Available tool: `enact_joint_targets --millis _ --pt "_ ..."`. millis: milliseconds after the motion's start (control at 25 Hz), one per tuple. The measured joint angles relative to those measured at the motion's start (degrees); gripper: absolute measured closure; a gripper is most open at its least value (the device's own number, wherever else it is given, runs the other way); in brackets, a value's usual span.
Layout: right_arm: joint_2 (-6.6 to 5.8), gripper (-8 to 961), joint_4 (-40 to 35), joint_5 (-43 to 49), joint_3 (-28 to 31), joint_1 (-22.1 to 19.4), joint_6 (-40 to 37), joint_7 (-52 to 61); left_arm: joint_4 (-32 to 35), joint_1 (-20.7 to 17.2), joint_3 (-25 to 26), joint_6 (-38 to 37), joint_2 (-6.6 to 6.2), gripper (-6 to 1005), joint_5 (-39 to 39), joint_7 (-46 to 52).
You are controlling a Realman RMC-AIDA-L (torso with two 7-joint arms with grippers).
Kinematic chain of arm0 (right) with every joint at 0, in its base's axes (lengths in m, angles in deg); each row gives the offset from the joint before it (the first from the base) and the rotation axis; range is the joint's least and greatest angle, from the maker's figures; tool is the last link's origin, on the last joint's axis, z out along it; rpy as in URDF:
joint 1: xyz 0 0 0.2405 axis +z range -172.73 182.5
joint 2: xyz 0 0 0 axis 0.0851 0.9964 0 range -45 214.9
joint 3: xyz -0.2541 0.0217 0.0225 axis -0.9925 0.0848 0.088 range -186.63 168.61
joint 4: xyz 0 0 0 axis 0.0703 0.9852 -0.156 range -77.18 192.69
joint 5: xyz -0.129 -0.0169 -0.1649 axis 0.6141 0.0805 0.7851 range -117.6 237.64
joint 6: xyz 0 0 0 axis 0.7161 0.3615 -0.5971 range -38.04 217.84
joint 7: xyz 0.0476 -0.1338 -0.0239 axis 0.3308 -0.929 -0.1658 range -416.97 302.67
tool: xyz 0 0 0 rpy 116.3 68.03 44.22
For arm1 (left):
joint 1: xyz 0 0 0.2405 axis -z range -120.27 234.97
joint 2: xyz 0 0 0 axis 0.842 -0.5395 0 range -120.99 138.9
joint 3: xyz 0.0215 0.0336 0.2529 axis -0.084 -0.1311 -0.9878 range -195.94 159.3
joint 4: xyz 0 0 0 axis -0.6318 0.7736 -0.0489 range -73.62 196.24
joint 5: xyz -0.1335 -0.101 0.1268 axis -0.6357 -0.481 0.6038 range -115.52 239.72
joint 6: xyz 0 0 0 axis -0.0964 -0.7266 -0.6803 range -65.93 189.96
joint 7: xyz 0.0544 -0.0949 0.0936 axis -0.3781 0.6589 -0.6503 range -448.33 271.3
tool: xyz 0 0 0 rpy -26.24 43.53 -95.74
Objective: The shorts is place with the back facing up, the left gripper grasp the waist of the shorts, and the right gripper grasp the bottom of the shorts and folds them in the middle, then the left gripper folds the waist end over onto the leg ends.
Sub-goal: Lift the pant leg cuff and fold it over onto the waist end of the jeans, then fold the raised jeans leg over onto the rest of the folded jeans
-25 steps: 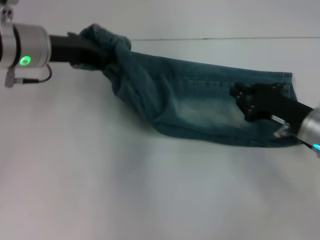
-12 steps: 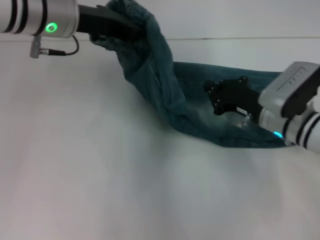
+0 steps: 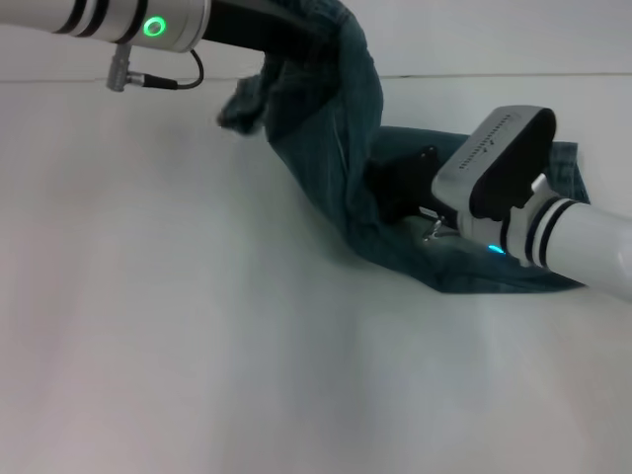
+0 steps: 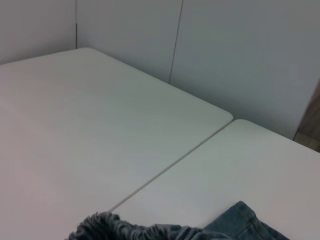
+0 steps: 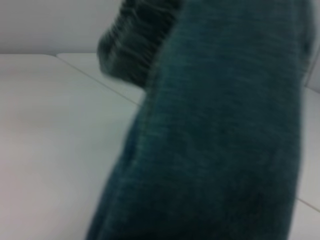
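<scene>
The left pincer grips the shorts' waist, lifted above the bench. The right pincer rests on the shorts, its grip impossible to tell; the waist could slip, spoiling the fold.

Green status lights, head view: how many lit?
1. The round green status light glows on the left arm's silver wrist, top left, above the lifted blue denim shorts. Others may be hidden.

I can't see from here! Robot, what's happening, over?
Left gripper holding shorts waist high. Right gripper low at middle of shorts, just above the table. Nothing blocking.
</scene>
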Motion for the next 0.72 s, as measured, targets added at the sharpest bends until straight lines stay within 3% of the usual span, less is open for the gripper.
enact_joint_targets --millis 400,560,720 --pt "-0.35 954 0.8 0.0 -2.7 -0.5 -3.6 0.9 -1.5 1.5 -2.7 2.7 0.05 908 0.0 0.5" --pt "-0.75 951 -3.2 0.0 -2.7 -5.6 -9.0 4.3 -2.0 1.6 -4.4 4.2 0.1 900 -0.1 0.5" --pt "-1.07 948 -10.5 -0.3 -2.3 -14.0 -17.7 8.9 -2.3 1.7 -8.3 5.9 0.25 892 -0.4 0.6"
